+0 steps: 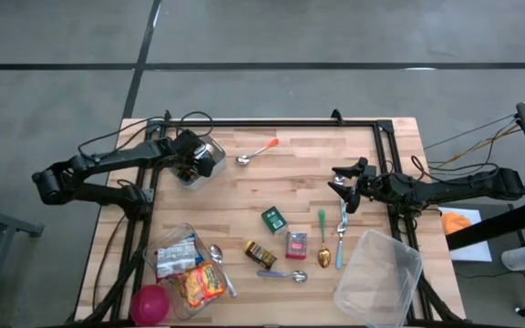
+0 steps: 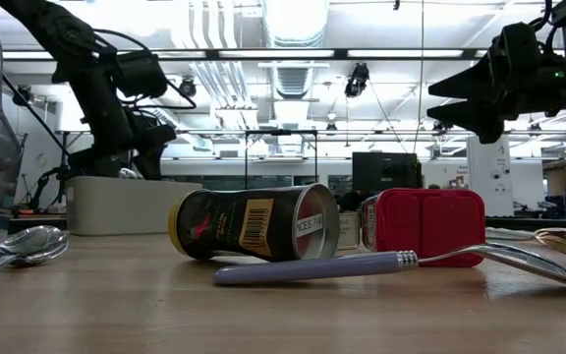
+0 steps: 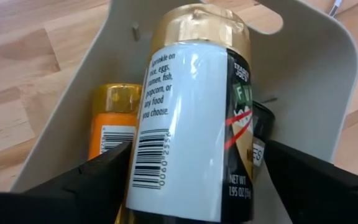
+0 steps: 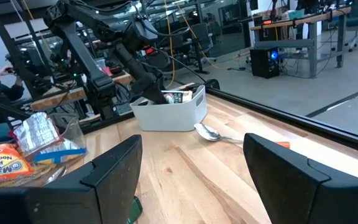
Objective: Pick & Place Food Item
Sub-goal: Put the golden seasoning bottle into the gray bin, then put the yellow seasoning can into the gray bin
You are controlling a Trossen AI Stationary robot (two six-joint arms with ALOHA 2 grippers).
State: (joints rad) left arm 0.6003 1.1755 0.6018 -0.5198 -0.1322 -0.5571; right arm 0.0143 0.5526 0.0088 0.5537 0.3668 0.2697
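From above, we see the left gripper (image 1: 192, 160) at the far left part of the table (image 1: 308, 182), reaching into a small white bin (image 1: 199, 161). Its fingers are hard to make out here. The right gripper (image 1: 343, 182) hovers over the right side of the table, fingers apart and empty, near a green-handled spoon (image 1: 322, 221) and a fork (image 1: 341, 239). Nearer the front lie a green packet (image 1: 274, 219), a small dark can (image 1: 259, 253), a red box (image 1: 296, 245) and a purple-handled spoon (image 1: 281, 273). An orange-handled spoon (image 1: 256, 152) lies just beside the bin.

At table height, we see the dark can (image 2: 254, 223) lying on its side with the red box (image 2: 430, 226) beside it and the purple-handled spoon (image 2: 362, 264) in front. The white bin (image 2: 131, 204) stands farther back, with the left arm coming down into it. The right gripper (image 2: 475, 98) hangs above the table, holding nothing.

In the left wrist view, we look past the spread fingers (image 3: 86, 177) at a seasoning jar (image 3: 191, 118) with a gold cap and a white label, lying tilted in the white bin (image 3: 328, 81). The jar sits between the fingers; we cannot tell whether they touch it. An orange bottle (image 3: 112, 121) lies beside it in the bin.

In the right wrist view, the fingers (image 4: 104, 177) stand wide apart with nothing between them. Across the table we see the white bin (image 4: 169, 112), the left arm over it, and a noodle packet (image 4: 5, 165) off to one side.
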